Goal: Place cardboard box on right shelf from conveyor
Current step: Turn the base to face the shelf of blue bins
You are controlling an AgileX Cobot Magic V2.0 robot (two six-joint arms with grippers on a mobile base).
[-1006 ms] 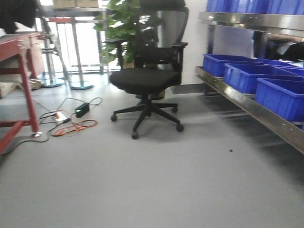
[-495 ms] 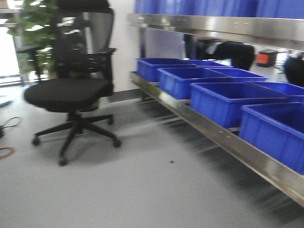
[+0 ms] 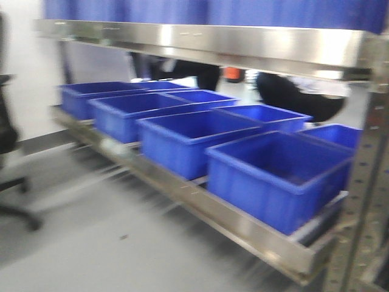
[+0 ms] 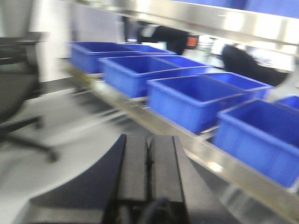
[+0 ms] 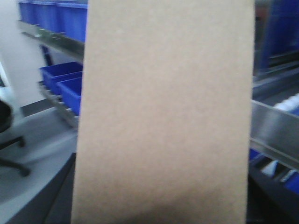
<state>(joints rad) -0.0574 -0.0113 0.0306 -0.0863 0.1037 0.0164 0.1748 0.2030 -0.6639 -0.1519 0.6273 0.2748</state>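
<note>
**Cardboard box** (image 5: pixel 163 112): plain tan, unlabelled. It stands upright and fills the middle of the right wrist view from top edge to bottom edge. It rests on no surface in view. The shelving shows behind it on both sides, and the box is apart from it.

**Right gripper** (image 5: pixel 159 205): grasping the cardboard box low down. One of its dark fingers (image 5: pixel 56 196) lies against the box's lower left side, and a like dark part sits at the lower right. The contact itself is hidden behind the card.

**Left gripper** (image 4: pixel 148 163): clenched, holding nothing. Its two dark pads (image 4: pixel 133 163) meet flat, with only a thin seam between them. It hangs above the grey floor, near the front of the lower tier, and touches nothing.

**Right shelf** (image 3: pixel 243 45): stainless steel. The upper tier has a broad reflective front lip running from far left to near right. A lower tier beneath it has a like lip. A perforated grey upright (image 3: pixel 364 201) stands at the near right end. In the right wrist view, a steel lip shows to the right of the box.

**Blue bins** (image 3: pixel 267 176): open-topped plastic, set side by side in a row along the lower tier, from far left to near right. More blue shows on the upper tier, cropped by the frame.

**Office chair** (image 3: pixel 7 128): black, cropped at the left edge. It stands on the floor (image 3: pixel 91 243), well apart from the shelf.

**Dark shapes** (image 3: pixel 292 94): behind the shelf, between the two tiers. They are too blurred to identify.
</note>
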